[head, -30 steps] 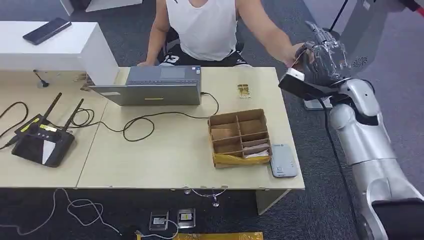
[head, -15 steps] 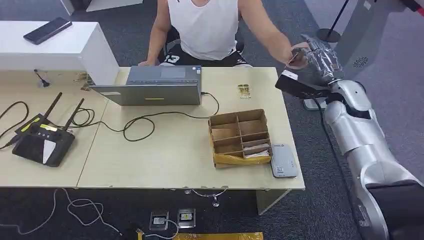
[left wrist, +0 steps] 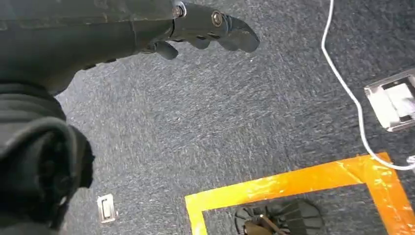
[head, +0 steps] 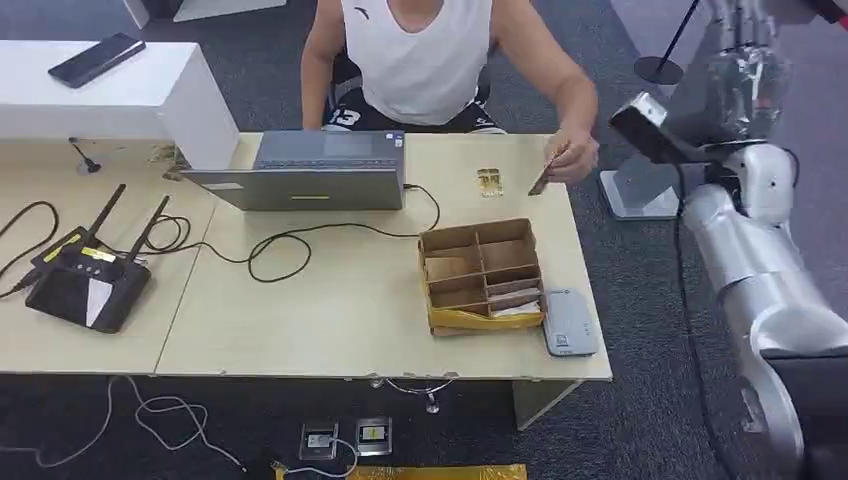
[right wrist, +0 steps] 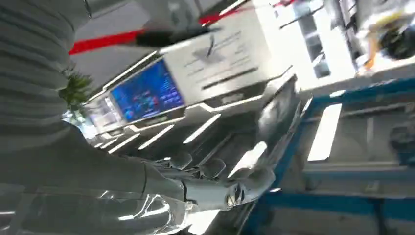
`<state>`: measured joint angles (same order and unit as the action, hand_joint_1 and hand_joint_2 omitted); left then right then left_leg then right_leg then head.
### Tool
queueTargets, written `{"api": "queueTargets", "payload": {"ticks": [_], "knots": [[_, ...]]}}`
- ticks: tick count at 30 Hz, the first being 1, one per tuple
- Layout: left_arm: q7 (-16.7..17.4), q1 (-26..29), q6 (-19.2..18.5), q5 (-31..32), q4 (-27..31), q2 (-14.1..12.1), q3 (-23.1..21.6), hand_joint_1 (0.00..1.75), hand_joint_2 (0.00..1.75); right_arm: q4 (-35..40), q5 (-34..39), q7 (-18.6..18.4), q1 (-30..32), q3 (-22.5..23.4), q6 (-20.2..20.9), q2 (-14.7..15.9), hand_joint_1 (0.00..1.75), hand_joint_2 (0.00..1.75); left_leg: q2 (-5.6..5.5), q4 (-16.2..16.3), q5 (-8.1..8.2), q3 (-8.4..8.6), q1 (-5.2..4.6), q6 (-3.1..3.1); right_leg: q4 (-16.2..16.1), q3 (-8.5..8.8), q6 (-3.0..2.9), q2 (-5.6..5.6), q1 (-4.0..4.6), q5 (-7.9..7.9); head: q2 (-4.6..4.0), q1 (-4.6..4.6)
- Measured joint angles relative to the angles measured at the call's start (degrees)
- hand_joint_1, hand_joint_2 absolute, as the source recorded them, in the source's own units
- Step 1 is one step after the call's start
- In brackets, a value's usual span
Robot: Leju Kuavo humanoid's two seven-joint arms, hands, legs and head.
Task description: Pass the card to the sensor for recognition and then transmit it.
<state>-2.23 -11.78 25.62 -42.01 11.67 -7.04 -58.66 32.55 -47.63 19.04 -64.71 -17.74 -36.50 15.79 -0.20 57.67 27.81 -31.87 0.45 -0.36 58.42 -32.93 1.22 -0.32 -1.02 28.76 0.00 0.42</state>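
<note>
A: Where is the card (head: pixel 540 178)?

B: A person's hand (head: pixel 574 158) pinches it at the far right corner of the table (head: pixel 330 310), tilted, with its lower end just above the tabletop. It sits just right of a small gold item (head: pixel 488 182) lying flat there.

A: And the robot's right hand (head: pixel 745 70)?

B: It is raised high off the table's right side, well apart from the card, fingers pointing up. In the right wrist view the hand (right wrist: pixel 215 188) has its fingers stretched out and slightly apart, and nothing lies between them. That view is blurred, but the hand looks empty.

A: The left hand?

B: The left wrist view shows the left hand (left wrist: pixel 205 29) hanging over grey carpet, its dark fingers loosely extended and holding nothing. Orange tape (left wrist: pixel 293 183) marks a corner on the floor beneath it, and a white cable (left wrist: pixel 345 83) runs past.

A: What else is on the table?

B: A cardboard box (head: pixel 480 275) with dividers stands near the front right, with cards lying in some compartments. A grey card reader (head: pixel 570 322) lies just beside its right front corner. A laptop (head: pixel 305 170) sits in front of the person, its black cable (head: pixel 300 240) looping across the tabletop, and a black router (head: pixel 85 280) with two antennas rests on the left.
</note>
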Motion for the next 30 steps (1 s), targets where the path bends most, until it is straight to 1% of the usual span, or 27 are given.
{"api": "queueTargets", "payload": {"ticks": [2, 5, 8, 10, 12, 13, 15, 16, 17, 20, 22, 23, 25, 27, 28, 29, 30], "knots": [[0.0, 0.5, 0.1, -0.3, 0.0, 0.1, 0.0, 0.00, 0.00, 1.1, -0.8, 0.2, 0.0, 3.1, -0.3, 2.5, 0.00, 1.75, 0.00, 0.0, 0.02, 0.01, 0.00, 0.02, 0.0, 0.04, 0.00, 0.02, 0.00, 0.00, 0.00, 0.05], [-0.3, 1.3, 0.3, -1.4, 0.0, 0.1, 0.4, 0.00, 0.00, 3.2, -3.2, 1.6, 0.3, 11.3, -0.3, 6.3, 0.00, 1.75, 0.04, 0.0, 0.05, 0.01, -0.06, 0.06, -0.1, 0.00, 0.03, 0.02, -0.06, -0.02, 0.00, 0.02], [-0.9, 2.2, 0.4, -2.1, 0.0, 0.1, 0.6, 0.00, 0.00, 4.5, -3.7, 2.9, 1.1, 18.6, -0.3, 9.4, 0.00, 1.75, 0.00, 0.0, 0.06, -0.03, -0.06, 0.07, -0.1, 0.01, 0.03, -0.01, -0.06, -0.02, 0.00, 0.07], [-0.9, 2.6, 0.5, -2.3, 0.0, 0.1, 0.9, 0.00, 0.00, 5.0, -4.6, 3.2, 1.8, 22.5, -0.3, 10.7, 0.00, 1.75, 0.09, 0.0, 0.08, -0.01, -0.05, 0.05, -0.1, -0.01, 0.03, 0.03, -0.06, -0.02, 0.00, 0.02], [-0.9, 2.5, 0.7, -2.7, 0.0, 0.1, 1.0, 0.00, 0.00, 5.7, -7.6, 2.6, 2.8, 26.7, -0.3, 11.7, 0.00, 1.75, 0.14, 0.0, 0.08, 0.12, -0.05, 0.05, -0.1, -0.07, 0.03, 0.08, -0.05, -0.02, 0.00, 0.00], [-1.0, 2.5, 0.9, -3.0, 0.0, 0.1, 1.1, 0.00, 0.00, 6.2, -9.9, 2.6, 3.5, 29.6, -0.3, 12.5, 0.00, 1.75, 0.12, 0.0, 0.08, 0.11, -0.04, 0.05, -0.1, 0.00, 0.03, 0.07, -0.04, -0.02, 0.00, 0.02], [-1.4, 2.6, 1.3, -3.5, 0.0, 0.2, 1.4, 0.00, 0.00, 7.2, -14.3, 4.9, 5.8, 35.9, -0.3, 14.5, 0.00, 1.75, -0.10, 0.0, 0.08, 0.08, 0.00, 0.05, -0.1, 0.07, 0.04, -0.17, -0.01, -0.01, 0.00, 0.04], [-1.5, 2.7, 1.4, -3.7, 0.0, 0.2, 1.6, 0.00, 0.00, 7.5, -14.7, 5.8, 6.8, 38.2, -0.3, 15.3, 0.00, 1.75, -0.19, 0.0, 0.08, 0.01, -0.01, 0.05, -0.1, 0.07, 0.03, -0.25, -0.01, -0.01, 0.00, 0.04], [-1.6, 2.8, 1.5, -3.8, 0.0, 0.2, 1.8, 0.00, 0.00, 7.8, -14.8, 6.5, 7.6, 41.4, -0.3, 16.0, 0.00, 1.75, -0.18, 0.0, 0.08, -0.04, -0.02, 0.05, -0.1, 0.04, 0.03, -0.27, -0.03, -0.01, 0.00, 0.02], [-1.6, 2.8, 1.9, -4.1, 0.0, 0.2, 2.0, 0.00, 0.00, 8.2, -17.4, 8.0, 9.1, 47.3, -0.3, 17.4, 0.00, 1.75, 0.12, 0.0, 0.12, 0.02, -0.03, 0.05, -0.1, -0.01, 0.03, 0.05, -0.03, -0.01, 0.00, 0.02], [-1.6, 2.7, 2.3, -4.6, 0.0, 0.2, 2.5, 0.00, 0.00, 8.7, -20.1, 9.3, 9.9, 52.2, -0.3, 18.0, 0.00, 1.75, 0.16, 0.0, 0.15, 0.06, -0.03, 0.10, -0.1, -0.01, 0.03, 0.06, -0.03, -0.01, 0.00, 0.00], [-1.6, 2.7, 2.7, -5.0, 0.0, 0.2, 2.7, 0.00, 0.00, 8.8, -20.9, 10.2, 10.4, 54.6, -0.3, 18.3, 0.00, 0.00, 0.14, 0.0, 0.15, 0.06, -0.02, 0.10, -0.1, 0.00, 0.03, 0.07, -0.02, -0.01, 0.00, 0.02], [-1.6, 2.8, 3.5, -5.7, 0.0, 0.4, 3.1, 0.00, 0.00, 8.9, -23.5, 11.0, 11.8, 59.5, -0.3, 19.1, 0.00, 0.00, 0.12, 0.0, 0.15, 0.04, -0.01, 0.11, -0.1, 0.00, 0.03, 0.04, -0.02, 0.00, 0.00, 0.04], [-1.6, 2.8, 4.5, -6.4, 0.0, 0.6, 3.7, 0.00, 0.00, 8.9, -26.2, 10.0, 13.9, 64.1, -0.3, 19.3, 0.00, 0.00, 0.12, 0.0, 0.15, 0.05, 0.00, 0.11, -0.1, 0.01, 0.03, 0.04, 0.00, 0.00, 0.00, 0.02], [-1.5, 2.8, 5.0, -7.0, 0.0, 0.7, 4.0, 0.00, 0.00, 8.9, -26.9, 9.2, 15.5, 66.8, -0.3, 19.4, 0.00, 0.00, 0.12, 0.0, 0.16, 0.04, 0.01, 0.12, -0.1, 0.03, 0.03, 0.04, 0.01, 0.01, 0.00, 0.02], [-1.4, 2.8, 5.2, -7.2, 0.0, 0.7, 4.1, 0.00, 0.00, 8.9, -27.0, 8.9, 16.4, 68.0, -0.3, 19.4, 0.00, 0.00, 0.12, 0.0, 0.17, 0.03, 0.01, 0.13, -0.1, 0.04, 0.03, 0.03, 0.01, 0.02, 0.00, 0.00], [-1.3, 2.8, 5.5, -7.6, 0.0, 1.1, 4.4, 0.00, 0.00, 8.8, -27.5, 7.9, 18.7, 70.5, -0.3, 19.4, 0.00, 0.00, 0.11, 0.0, 0.17, 0.02, -0.01, 0.14, -0.1, 0.02, 0.04, 0.03, -0.01, 0.03, 0.00, 0.04]]}}
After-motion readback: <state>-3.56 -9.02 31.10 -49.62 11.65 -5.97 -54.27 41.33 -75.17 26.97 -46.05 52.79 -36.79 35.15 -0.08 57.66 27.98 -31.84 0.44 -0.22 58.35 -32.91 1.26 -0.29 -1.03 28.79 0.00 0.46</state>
